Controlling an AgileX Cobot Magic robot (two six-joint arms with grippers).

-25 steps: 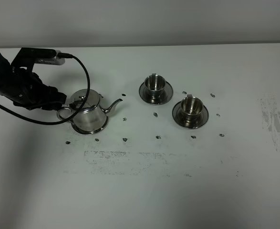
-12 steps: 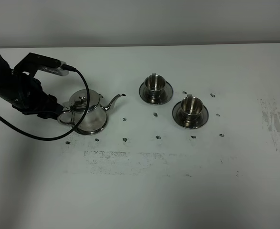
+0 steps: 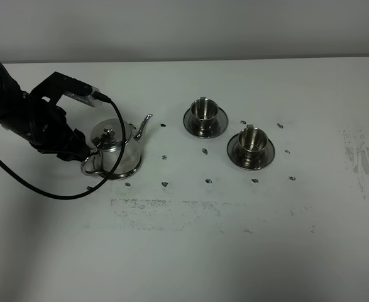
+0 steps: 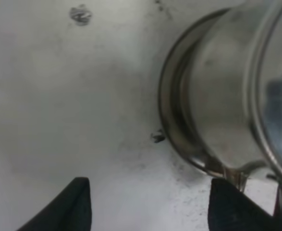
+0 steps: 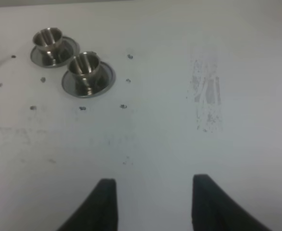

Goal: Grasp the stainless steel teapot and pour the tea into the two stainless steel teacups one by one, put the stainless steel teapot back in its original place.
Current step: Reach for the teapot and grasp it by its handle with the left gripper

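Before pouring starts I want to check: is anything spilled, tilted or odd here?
The teapot and both teacups stand upright, the cups on saucers. Only small dark specks dot the table around them; what they are is unclear.

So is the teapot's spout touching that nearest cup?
Apart. The exterior high view shows bare table between the teapot's spout and the nearest teacup.

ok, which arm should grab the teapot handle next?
Left, probably. The left gripper is open right beside the teapot, at its loop handle. The right gripper is open over the table, on the far side of the teacups.
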